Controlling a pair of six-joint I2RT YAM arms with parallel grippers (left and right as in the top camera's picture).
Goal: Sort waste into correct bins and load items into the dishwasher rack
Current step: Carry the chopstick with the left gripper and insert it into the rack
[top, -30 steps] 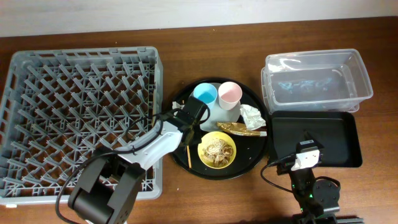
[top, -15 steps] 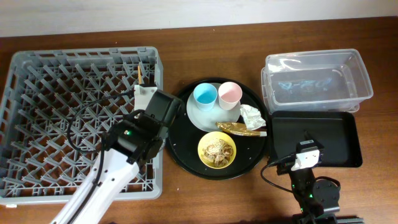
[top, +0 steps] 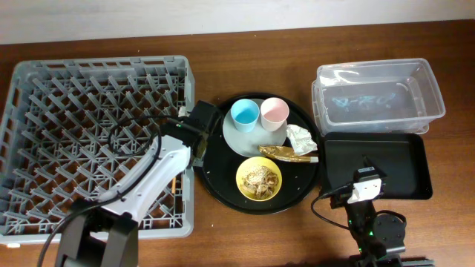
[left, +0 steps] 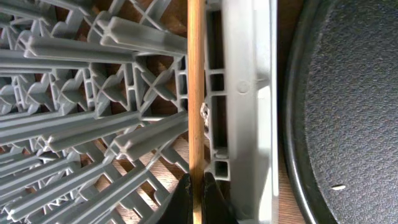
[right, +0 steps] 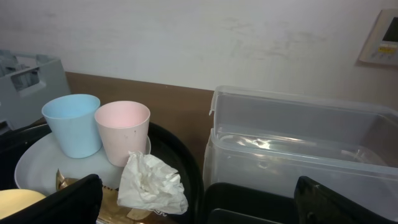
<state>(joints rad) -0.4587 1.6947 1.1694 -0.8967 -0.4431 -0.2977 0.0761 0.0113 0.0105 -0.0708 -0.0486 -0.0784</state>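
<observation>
My left gripper [left: 198, 202] is pinched tight on the chopsticks [left: 196, 93]. They show as one thin wooden line running straight away from me, in line with the inner side of the dishwasher rack [left: 249, 93]'s right wall. The grey pegs crowd close on the stick's left.

Past the wall, a narrow strip of wooden table [left: 282, 56] parts the rack from the rim of the round black tray [left: 348, 112]. On that tray sit the yellow bowl [top: 276, 187] of food scraps [top: 258, 176], the gold wrapper [top: 286, 153] and the napkin [top: 300, 137]. A plate [top: 249, 142] there bears the blue cup [top: 244, 113] and the pink cup [top: 274, 112].

My right gripper [top: 367, 185] rests spread wide at the near edge of the black rectangular tray [top: 393, 159]. The clear tub [top: 375, 70] lies just behind that tray, and both bins are open-topped.
</observation>
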